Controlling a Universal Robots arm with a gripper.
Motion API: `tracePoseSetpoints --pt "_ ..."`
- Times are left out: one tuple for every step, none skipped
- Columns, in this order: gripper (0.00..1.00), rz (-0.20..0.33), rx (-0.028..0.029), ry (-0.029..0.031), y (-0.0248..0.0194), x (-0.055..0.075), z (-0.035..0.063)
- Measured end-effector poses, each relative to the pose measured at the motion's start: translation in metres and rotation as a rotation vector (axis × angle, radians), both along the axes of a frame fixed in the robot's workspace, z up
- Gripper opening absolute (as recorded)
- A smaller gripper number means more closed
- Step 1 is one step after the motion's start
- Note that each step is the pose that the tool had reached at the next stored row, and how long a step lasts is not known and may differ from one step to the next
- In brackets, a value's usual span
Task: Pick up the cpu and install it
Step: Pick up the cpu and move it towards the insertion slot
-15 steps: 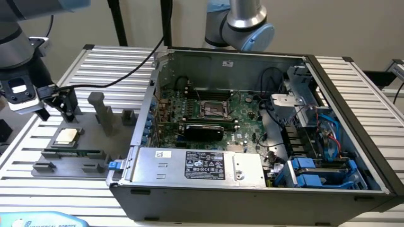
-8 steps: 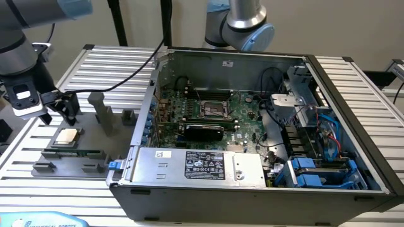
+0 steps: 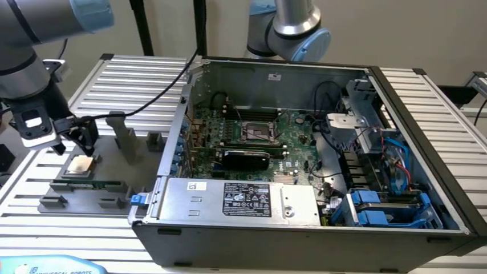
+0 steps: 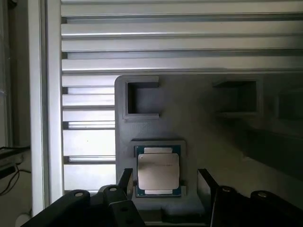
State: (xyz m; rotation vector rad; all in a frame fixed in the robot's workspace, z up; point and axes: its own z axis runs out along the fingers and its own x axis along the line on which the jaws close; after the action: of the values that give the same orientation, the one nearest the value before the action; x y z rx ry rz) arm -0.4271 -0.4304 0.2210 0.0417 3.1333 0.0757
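**Jaws hanging spread over the cpu on its fixture**

The jaws are standing released, one finger on either side of the cpu (image 4: 158, 171), which is lying flat in its pocket on the grey fixture (image 4: 203, 137) on the slatted desk (image 3: 137, 74), to the exterior view's left of the open computer case (image 3: 304, 228). For a clean grasp, I judge the jaws should be kept centred and square to the chip, lowered straight, and closed gently on two opposite edges without tilting it. The fingertips are showing near the wrist view's bottom edge, but whether they are touching the fixture is unclear. The motherboard socket (image 3: 257, 132) is showing, but whether its latch is open is hard to tell.
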Motion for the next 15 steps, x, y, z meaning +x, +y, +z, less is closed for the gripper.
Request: tracePoseSetpoints --pt "0.65 0.000 0.0000 0.0000 -0.0001 0.000 -0.0018" --pt "0.65 0.000 0.0000 -0.0001 -0.0002 0.000 -0.0036" --pt "0.65 0.000 -0.0001 0.0000 -0.0003 0.000 -0.0054" --pt "0.65 0.000 0.0000 0.0000 -0.0005 -0.001 -0.0072" --pt "0.65 0.000 -0.0001 0.0001 -0.0006 -0.001 -0.0089" --pt "0.65 0.000 0.0000 0.0000 -0.0008 -0.001 -0.0109" --pt "0.65 0.000 0.0000 0.0000 -0.0010 -0.001 -0.0127" --pt "0.65 0.000 0.0000 0.0000 -0.0011 -0.002 -0.0145" --pt "0.65 0.000 0.0000 0.0001 -0.0012 -0.002 -0.0162" --pt "0.65 0.000 0.0000 -0.0001 -0.0013 -0.002 -0.0181" --pt "0.65 0.000 0.0000 0.0001 -0.0013 -0.002 -0.0199" --pt "0.65 0.000 -0.0001 0.0001 -0.0013 -0.003 -0.0217" --pt "0.65 0.000 -0.0001 0.0001 -0.0013 -0.003 -0.0236" --pt "0.65 0.000 -0.0001 0.0001 -0.0013 -0.003 -0.0254" --pt "0.65 0.000 -0.0001 0.0001 -0.0013 -0.003 -0.0267"
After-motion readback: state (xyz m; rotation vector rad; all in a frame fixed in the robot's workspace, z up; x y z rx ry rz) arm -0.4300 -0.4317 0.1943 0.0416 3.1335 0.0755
